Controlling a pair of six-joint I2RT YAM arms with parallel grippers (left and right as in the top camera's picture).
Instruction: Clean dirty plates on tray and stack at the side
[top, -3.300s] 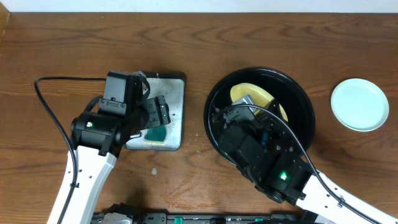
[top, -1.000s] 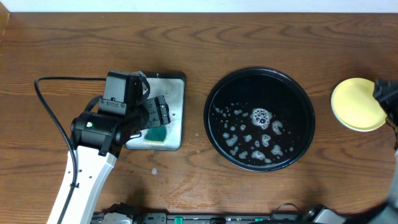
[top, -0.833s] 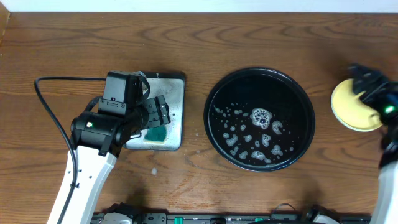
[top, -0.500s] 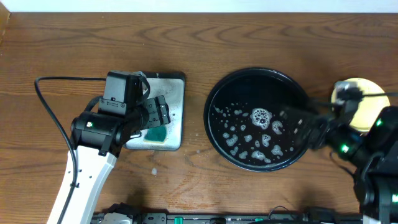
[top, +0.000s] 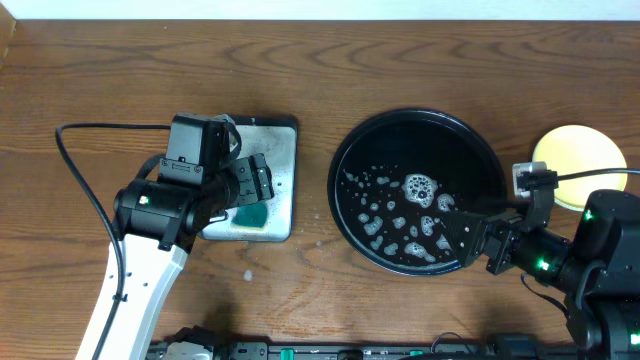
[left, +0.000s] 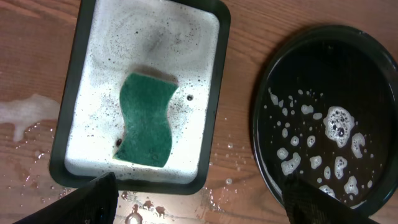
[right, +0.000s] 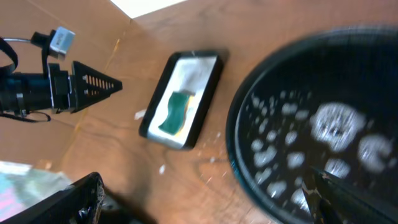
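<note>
A pale yellow plate (top: 583, 152) lies on the table to the right of the black tray (top: 400, 135), its lower edge hidden by my right arm. No plate is in the tray; it holds only white foam blobs (top: 420, 188). My right gripper (top: 470, 238) hangs open over the tray's lower right rim, holding nothing; in the blurred right wrist view the right gripper (right: 211, 205) spans the tray's rim (right: 239, 155). My left gripper (top: 255, 190) stands open above the soapy tray (left: 81, 93). Nothing is between the left gripper's (left: 199, 205) fingers.
A green sponge (left: 146, 121) lies in the suds of the rectangular soapy tray. Puddles and drops wet the wood around it (left: 25, 115). A black cable (top: 75, 170) loops left of the left arm.
The right gripper let go of the yellow plate at the table's right side, opened, and swung back left to the tray's lower right edge. The left arm has not moved.
</note>
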